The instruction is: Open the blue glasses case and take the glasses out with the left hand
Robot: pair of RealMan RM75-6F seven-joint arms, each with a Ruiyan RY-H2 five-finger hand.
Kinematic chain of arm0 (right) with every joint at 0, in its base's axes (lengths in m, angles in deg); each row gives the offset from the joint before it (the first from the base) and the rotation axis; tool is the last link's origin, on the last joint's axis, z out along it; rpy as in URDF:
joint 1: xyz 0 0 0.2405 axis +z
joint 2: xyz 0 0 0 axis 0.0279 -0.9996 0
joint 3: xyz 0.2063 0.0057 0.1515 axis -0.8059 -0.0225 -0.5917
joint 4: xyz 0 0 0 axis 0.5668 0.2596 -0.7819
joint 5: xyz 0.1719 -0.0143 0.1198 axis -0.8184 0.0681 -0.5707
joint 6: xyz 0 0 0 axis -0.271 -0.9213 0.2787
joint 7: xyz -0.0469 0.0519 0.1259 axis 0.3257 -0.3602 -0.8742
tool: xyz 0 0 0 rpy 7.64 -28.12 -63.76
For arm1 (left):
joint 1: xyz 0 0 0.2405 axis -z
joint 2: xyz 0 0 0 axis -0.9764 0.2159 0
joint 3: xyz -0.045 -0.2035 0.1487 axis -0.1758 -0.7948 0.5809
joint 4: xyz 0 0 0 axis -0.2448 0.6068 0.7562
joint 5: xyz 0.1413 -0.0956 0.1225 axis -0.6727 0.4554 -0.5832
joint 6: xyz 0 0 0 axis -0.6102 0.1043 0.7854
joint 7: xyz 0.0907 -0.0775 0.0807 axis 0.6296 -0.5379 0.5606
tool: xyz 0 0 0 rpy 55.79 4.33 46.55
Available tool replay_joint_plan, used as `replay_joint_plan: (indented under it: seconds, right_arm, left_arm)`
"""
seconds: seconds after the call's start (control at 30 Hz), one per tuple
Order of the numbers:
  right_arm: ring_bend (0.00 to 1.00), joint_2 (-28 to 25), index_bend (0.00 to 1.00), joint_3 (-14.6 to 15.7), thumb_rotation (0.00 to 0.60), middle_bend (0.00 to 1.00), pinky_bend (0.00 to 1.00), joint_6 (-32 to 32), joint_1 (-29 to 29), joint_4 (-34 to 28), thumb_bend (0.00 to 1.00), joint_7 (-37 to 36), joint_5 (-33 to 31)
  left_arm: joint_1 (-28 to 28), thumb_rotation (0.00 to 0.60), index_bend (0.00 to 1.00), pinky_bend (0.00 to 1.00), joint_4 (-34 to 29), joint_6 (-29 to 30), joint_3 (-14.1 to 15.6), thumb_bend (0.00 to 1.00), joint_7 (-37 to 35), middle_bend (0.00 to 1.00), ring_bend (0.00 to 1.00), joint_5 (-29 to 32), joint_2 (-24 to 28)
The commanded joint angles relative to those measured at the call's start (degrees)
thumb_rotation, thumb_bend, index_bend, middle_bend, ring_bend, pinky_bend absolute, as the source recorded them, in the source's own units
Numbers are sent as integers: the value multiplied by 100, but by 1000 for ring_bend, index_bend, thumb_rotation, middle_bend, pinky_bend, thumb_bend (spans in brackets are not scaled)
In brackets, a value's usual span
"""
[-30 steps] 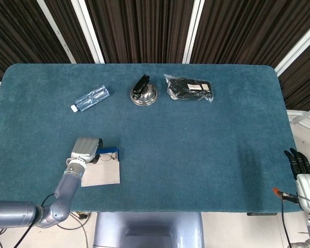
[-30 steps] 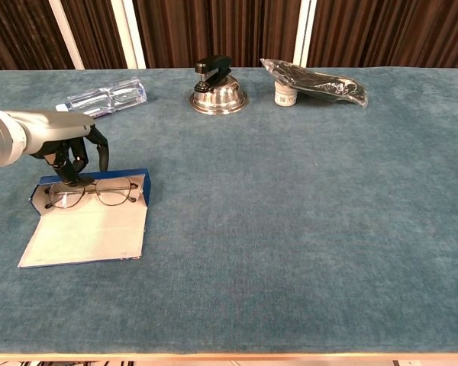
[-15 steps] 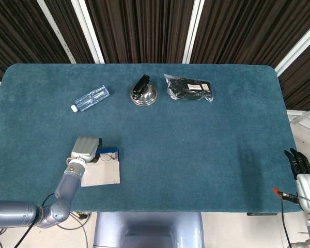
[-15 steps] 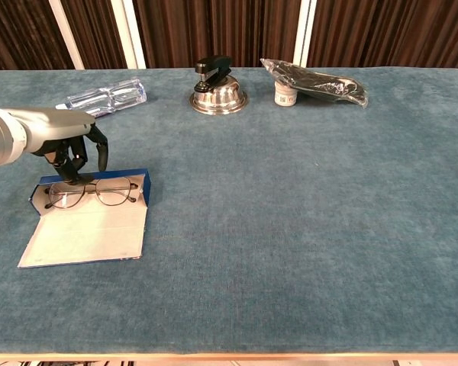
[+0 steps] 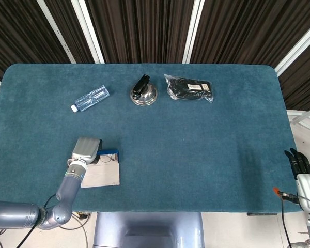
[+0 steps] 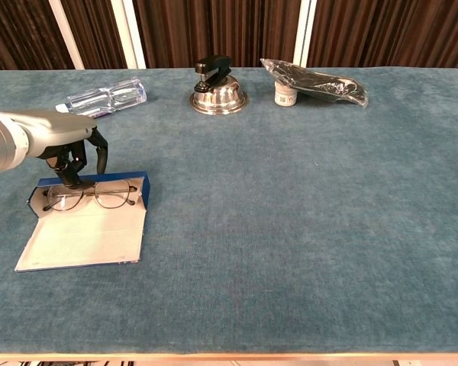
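Note:
The blue glasses case (image 6: 80, 241) lies open and flat near the table's front left, pale lining up. Thin-framed glasses (image 6: 91, 196) lie across its far part, along the blue edge. My left hand (image 6: 73, 149) hangs over the case's far left corner, fingers curved down and spread; the thumb reaches the left lens rim and the fingers stand apart. In the head view the left hand (image 5: 86, 149) covers most of the glasses above the case (image 5: 101, 176). My right hand (image 5: 300, 162) hangs off the table at the right, holding nothing.
A clear plastic bottle (image 6: 107, 97) lies at the back left. A black stapler on an upturned metal bowl (image 6: 217, 85) stands at the back centre. A black item in a plastic bag (image 6: 317, 84) lies at the back right.
The case and glasses have slid slightly left and toward the front edge under the left hand. The right hand has not moved.

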Motion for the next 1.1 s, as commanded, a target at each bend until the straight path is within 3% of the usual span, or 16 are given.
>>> replay_joint_plan:
  seconds: [0.03, 0.4, 1.1]
  right_arm:
    - [0, -1, 0, -1, 600, 0, 214, -3, -1, 0, 183, -2, 1]
    - [0, 1, 0, -1, 600, 0, 214, 0, -2, 4, 191, -8, -5]
    - [0, 1, 0, -4, 600, 0, 214, -6, -4, 1, 193, -6, -6]
  left_arm:
    - [-10, 600, 461, 1000, 15, 21, 15, 366, 23, 852, 988, -24, -30]
    - [-55, 600, 530, 1000, 67, 70, -7, 424, 56, 884, 987, -109, -94]
    - [-89, 600, 540, 1000, 125, 183, -207, 424, 53, 895, 987, -320, 9]
